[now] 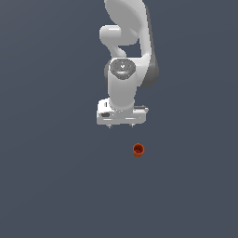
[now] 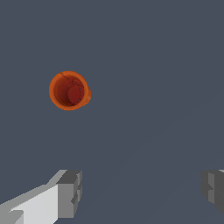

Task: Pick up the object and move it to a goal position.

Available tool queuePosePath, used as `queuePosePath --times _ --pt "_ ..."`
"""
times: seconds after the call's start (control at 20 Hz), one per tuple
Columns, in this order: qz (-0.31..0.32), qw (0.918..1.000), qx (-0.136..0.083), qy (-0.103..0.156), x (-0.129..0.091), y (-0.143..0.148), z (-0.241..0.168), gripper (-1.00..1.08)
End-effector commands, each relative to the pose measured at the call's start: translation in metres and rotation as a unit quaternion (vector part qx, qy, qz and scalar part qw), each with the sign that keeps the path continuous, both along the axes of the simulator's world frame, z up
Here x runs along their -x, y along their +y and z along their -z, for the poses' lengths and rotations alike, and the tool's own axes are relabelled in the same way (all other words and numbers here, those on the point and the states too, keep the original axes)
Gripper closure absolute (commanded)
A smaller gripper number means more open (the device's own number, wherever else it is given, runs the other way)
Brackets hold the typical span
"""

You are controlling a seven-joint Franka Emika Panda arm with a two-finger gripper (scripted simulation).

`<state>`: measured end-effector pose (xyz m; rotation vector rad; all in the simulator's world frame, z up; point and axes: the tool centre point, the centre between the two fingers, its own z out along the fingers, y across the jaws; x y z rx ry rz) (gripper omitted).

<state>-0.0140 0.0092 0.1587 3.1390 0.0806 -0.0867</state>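
The object (image 1: 138,150) is a tiny orange-red cup standing on the flat grey floor, hollow top facing up. In the wrist view the object (image 2: 69,90) shows its round open mouth and dark red inside. My white gripper (image 1: 121,125) hangs above the floor, slightly toward the exterior view's left of the cup and apart from it. Its two grey fingers (image 2: 70,192) stand wide apart in the wrist view, and the gripper (image 2: 140,192) is open with nothing between them.
The white arm (image 1: 125,56) rises behind the gripper toward the top of the exterior view. A uniform dark grey floor (image 1: 56,186) surrounds the cup.
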Motion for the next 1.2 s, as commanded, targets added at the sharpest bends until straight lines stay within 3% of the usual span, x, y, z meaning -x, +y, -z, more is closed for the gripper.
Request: queuePosePath --times 0.0,0.75,1.15 --pt "-0.003 1.0 0.0 -0.001 -0.003 0.003 0.003 -0.92" --pt "-0.047 0.9987 -0.001 -0.021 -0.055 0.066 0.053 -0.92" --pt "-0.058 0.9979 -0.002 -0.027 -0.067 0.085 0.07 -0.92"
